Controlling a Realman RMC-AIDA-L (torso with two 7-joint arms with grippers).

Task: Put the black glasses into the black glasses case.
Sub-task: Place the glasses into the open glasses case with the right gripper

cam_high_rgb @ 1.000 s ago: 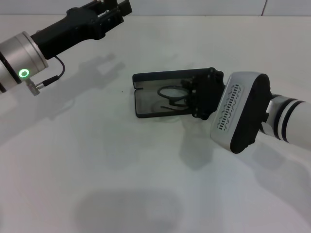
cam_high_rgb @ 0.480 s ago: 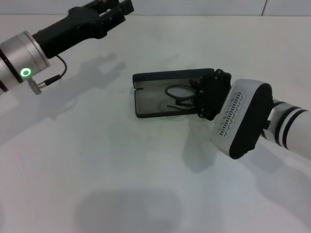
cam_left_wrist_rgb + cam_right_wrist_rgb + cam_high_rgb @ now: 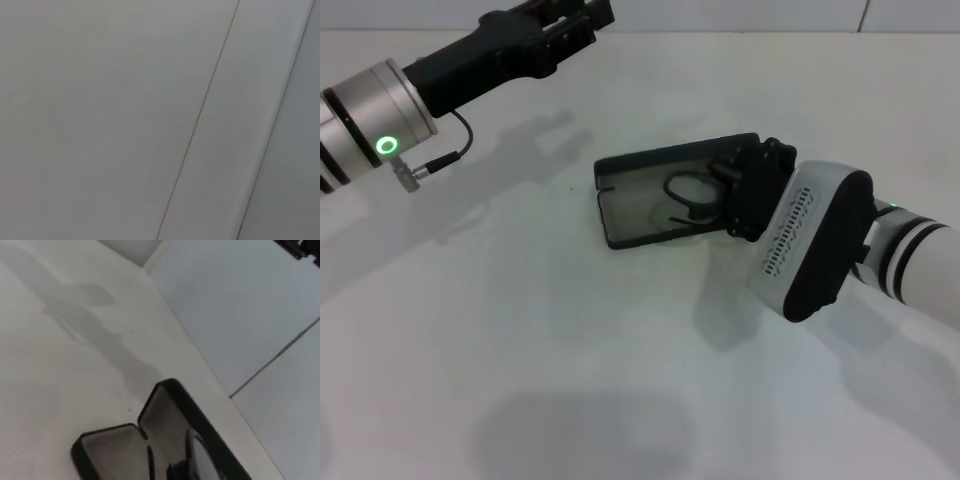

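The black glasses case [image 3: 635, 215] lies open on the white table in the head view, its lid standing along the far side. The black glasses [image 3: 682, 187] are inside the case at its right half, one lens ring and a temple arm showing. My right gripper [image 3: 722, 186] reaches in from the right and is shut on the glasses' right end. The right wrist view shows the open case [image 3: 107, 445] with the glasses [image 3: 192, 457] over the lid side. My left gripper [image 3: 575, 22] hangs raised at the far left, well away from the case.
The white table [image 3: 520, 330] stretches around the case with nothing else on it. The left arm's silver wrist [image 3: 365, 130] with a green light juts in from the left edge. The left wrist view shows only a pale panelled wall [image 3: 150, 120].
The right gripper has sunk the glasses lower into the case. The case has turned slightly, its right end swinging farther away. The left arm has drifted a little to the right.
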